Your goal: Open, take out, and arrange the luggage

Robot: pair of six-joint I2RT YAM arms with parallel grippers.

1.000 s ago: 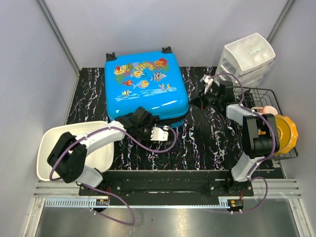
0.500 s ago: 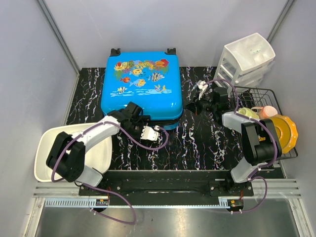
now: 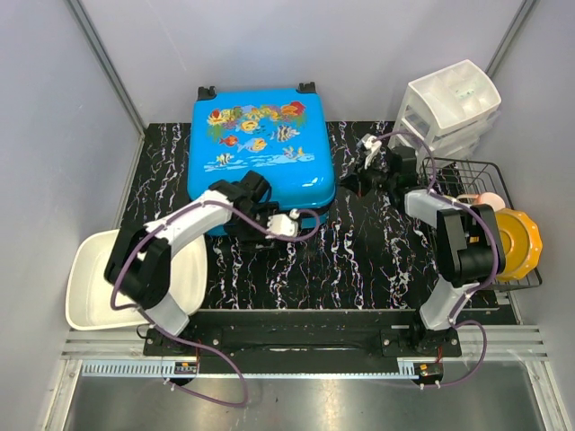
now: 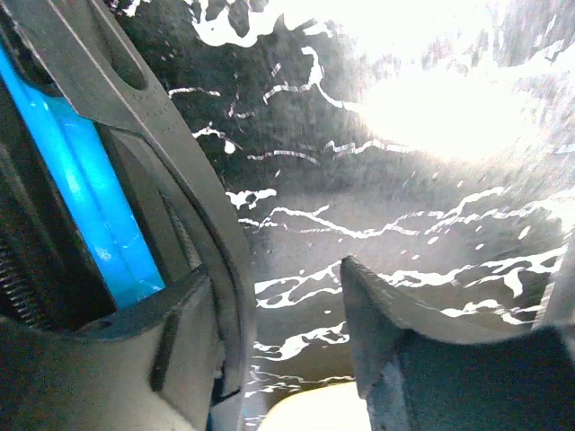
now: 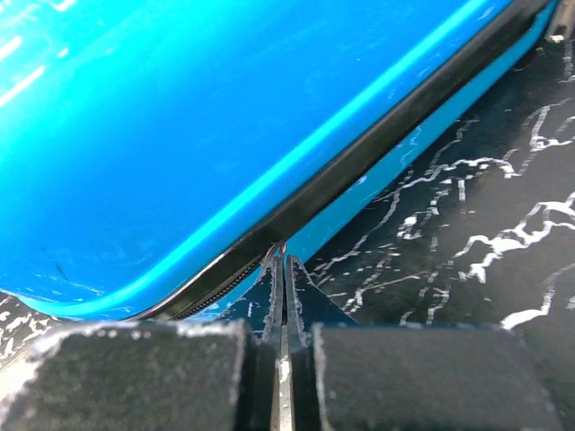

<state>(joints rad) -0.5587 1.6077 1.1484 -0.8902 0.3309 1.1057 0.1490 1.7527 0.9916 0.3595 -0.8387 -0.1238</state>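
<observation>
Though shut, luggage [image 3: 260,148] near white tub [image 3: 87,289]

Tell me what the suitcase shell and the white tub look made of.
The luggage: likely hard moulded plastic, glossy; the right wrist view shows sheen and fine scuffs on its blue shell. The white tub: probably plastic too, smooth, with rounded rim.

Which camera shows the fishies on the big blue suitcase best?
The top camera: it sees the fish-printed lid of the bright-blue hard-shell suitcase. Both wrist cameras catch only plain blue edge and black seam.
</observation>
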